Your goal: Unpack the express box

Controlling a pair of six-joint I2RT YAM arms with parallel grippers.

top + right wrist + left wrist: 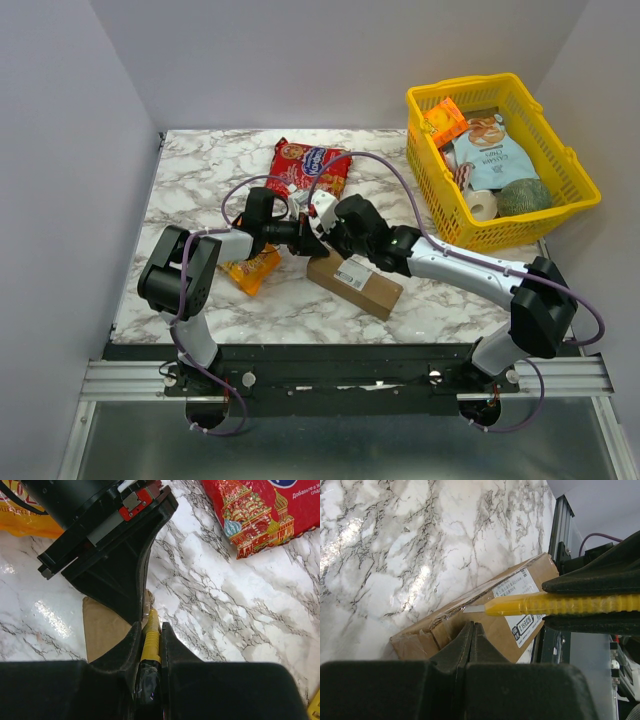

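The express box (355, 283), a brown carton with a white label, lies on the marble table in front of both grippers. It also shows in the left wrist view (492, 627) and in the right wrist view (102, 625). My right gripper (328, 240) (150, 626) is shut on a yellow box cutter (151, 642) (560, 604). The short blade (472, 608) points at the box's torn, taped end. My left gripper (298, 238) (473, 626) is shut and empty, with its tips over that same end. Its body (110, 555) is close in front of the right fingers.
A red snack bag (310, 168) (260, 510) lies behind the grippers. An orange snack bag (250, 268) lies under the left arm. A yellow basket (575, 165) with several packs stands at the back right. The table's near edge is just past the box.
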